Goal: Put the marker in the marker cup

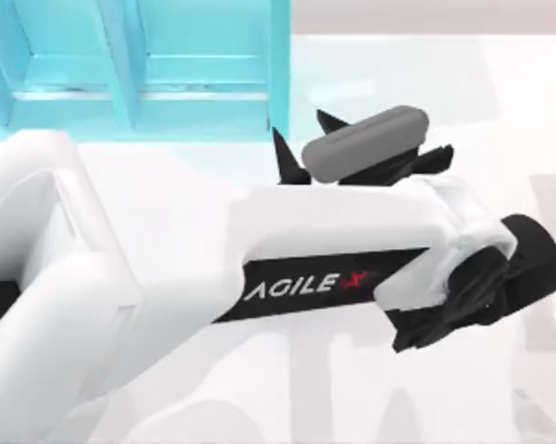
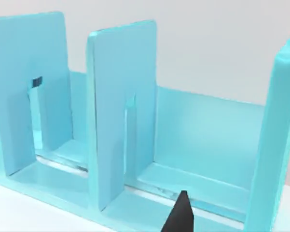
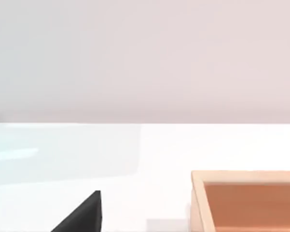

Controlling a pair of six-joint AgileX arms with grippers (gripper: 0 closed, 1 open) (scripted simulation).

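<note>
The left arm stretched right across the top view, its gripper (image 1: pixel 301 148) hanging just in front of the turquoise shelf unit (image 1: pixel 139 65) at the back of the white counter (image 1: pixel 500 102), black fingertips spread apart and holding nothing. Can't tell where the marker or the cup were. The right wrist view caught the corner of a wooden tray (image 3: pixel 246 200).

The left arm (image 1: pixel 333 268) reaches across the middle of the top view, its gripper (image 1: pixel 302 148) pointing two spread black fingertips toward the far edge.
</note>
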